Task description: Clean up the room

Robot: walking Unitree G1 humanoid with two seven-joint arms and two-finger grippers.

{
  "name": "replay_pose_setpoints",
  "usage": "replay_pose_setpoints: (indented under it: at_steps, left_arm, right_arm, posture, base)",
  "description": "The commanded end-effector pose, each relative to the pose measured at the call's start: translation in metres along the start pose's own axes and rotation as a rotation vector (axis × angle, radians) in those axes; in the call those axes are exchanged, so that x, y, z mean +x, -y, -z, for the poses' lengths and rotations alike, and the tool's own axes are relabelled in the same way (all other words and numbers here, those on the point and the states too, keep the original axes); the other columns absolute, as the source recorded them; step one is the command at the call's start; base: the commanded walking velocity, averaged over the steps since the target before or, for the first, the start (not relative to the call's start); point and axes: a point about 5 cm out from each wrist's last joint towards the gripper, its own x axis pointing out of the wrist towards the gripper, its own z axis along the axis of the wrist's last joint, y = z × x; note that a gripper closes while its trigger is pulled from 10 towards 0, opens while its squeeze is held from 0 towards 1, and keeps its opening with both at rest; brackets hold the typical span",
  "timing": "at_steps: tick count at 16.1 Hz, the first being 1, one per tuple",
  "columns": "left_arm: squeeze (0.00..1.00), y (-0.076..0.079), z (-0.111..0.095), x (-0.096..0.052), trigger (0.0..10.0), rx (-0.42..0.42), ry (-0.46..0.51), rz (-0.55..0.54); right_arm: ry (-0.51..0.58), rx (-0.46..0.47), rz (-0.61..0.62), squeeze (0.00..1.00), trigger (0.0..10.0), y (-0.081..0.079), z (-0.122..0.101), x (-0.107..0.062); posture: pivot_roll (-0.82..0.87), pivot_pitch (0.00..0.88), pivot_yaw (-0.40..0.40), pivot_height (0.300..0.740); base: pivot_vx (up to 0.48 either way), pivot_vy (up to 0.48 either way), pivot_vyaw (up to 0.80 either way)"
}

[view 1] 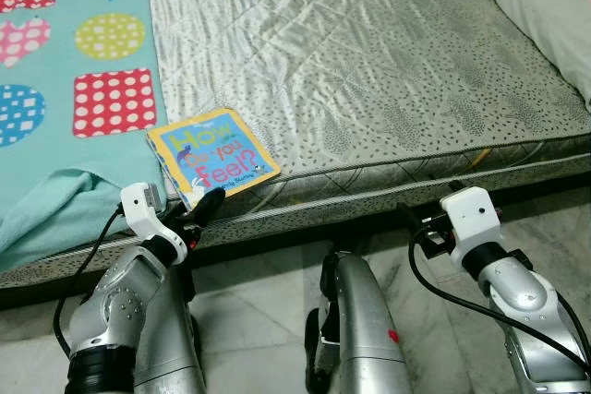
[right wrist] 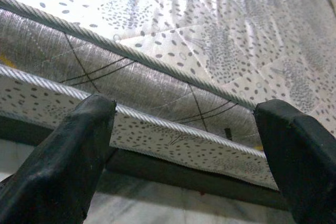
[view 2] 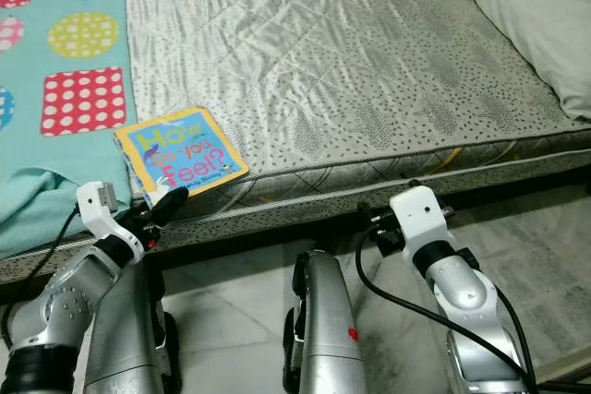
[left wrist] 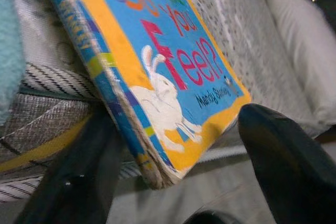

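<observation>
book (view 1: 213, 155) between spread left gripper (left wrist: 173, 177) fingers

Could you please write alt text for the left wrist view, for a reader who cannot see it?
A blue and yellow children's board book with a white rabbit on its cover overhangs the grey quilted mattress edge, its corner between the open black fingers of the left gripper. A white pillow lies behind.

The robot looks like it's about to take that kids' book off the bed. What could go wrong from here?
The book overhangs the mattress edge, so a nudge from the open left gripper might tip it onto the floor. The fingers straddle only its corner, so a grip there may slip or bend it. The teal blanket lies right beside it and could snag.
</observation>
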Motion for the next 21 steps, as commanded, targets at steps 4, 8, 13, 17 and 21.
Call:
replay_pose_setpoints:
  at_steps: [4, 8, 13, 17, 21]
  left_arm:
    - [0.0, 0.003, 0.005, 0.01, 0.0, -0.169, -0.001, 0.106]
    - [0.0, 0.001, 0.004, 0.017, 0.0, -0.234, 0.013, 0.141]
    - [0.0, -0.003, 0.001, 0.019, 0.0, -0.276, 0.032, 0.156]
    - [0.0, -0.003, -0.002, 0.021, 0.0, -0.287, 0.045, 0.159]
    - [0.0, -0.005, -0.006, 0.024, 0.0, -0.268, 0.066, 0.154]
  right_arm:
    - [-0.009, -0.006, 0.023, 0.0, 10.0, 0.005, 0.003, -0.001]
    - [-0.007, -0.011, 0.034, 0.0, 10.0, 0.007, 0.004, 0.0]
    - [0.001, -0.013, 0.04, 0.0, 10.0, 0.007, 0.004, 0.004]
    - [0.004, -0.013, 0.042, 0.0, 10.0, 0.007, 0.005, 0.007]
    - [0.016, -0.013, 0.046, 0.0, 10.0, 0.006, 0.003, 0.011]
  posture:
    - [-0.18, 0.245, -0.118, 0.521]
    - [-0.19, 0.236, -0.113, 0.521]
    - [-0.18, 0.222, -0.108, 0.521]
    - [-0.18, 0.209, -0.106, 0.521]
    - [-0.17, 0.192, -0.099, 0.521]
  base:
    - [0.0, 0.0, 0.0]
    - [0.0, 0.0, 0.0]
    - [0.0, 0.0, 0.0]
    - [0.0, 0.0, 0.0]
    - [0.0, 0.0, 0.0]
